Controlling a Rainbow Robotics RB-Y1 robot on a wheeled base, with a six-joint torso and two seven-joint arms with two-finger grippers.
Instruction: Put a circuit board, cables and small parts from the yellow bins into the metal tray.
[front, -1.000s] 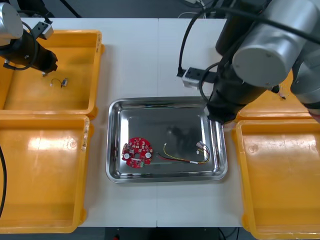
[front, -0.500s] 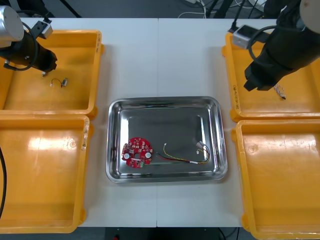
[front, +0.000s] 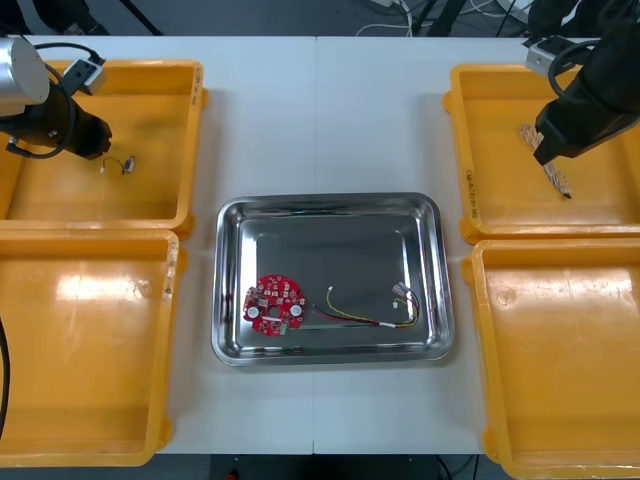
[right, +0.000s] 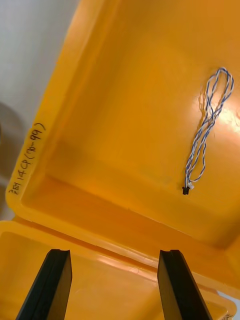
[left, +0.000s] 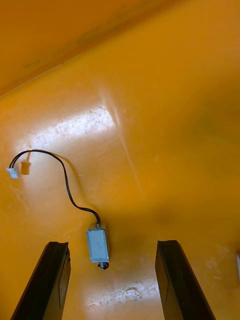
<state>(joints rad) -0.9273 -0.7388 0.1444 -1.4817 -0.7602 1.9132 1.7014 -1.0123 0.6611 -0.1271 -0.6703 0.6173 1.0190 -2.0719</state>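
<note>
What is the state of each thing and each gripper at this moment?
Left gripper: open, over the far left bin.
Right gripper: open, over the far right bin.
Board: flat in the tray.
Red and yellow cable: in the tray, beside the board.
Blue and white cable: loose in the far right bin.
Black cable: loose in the far left bin.

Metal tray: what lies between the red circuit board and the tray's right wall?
The red and yellow cable lies there, as the front view shows.
</note>
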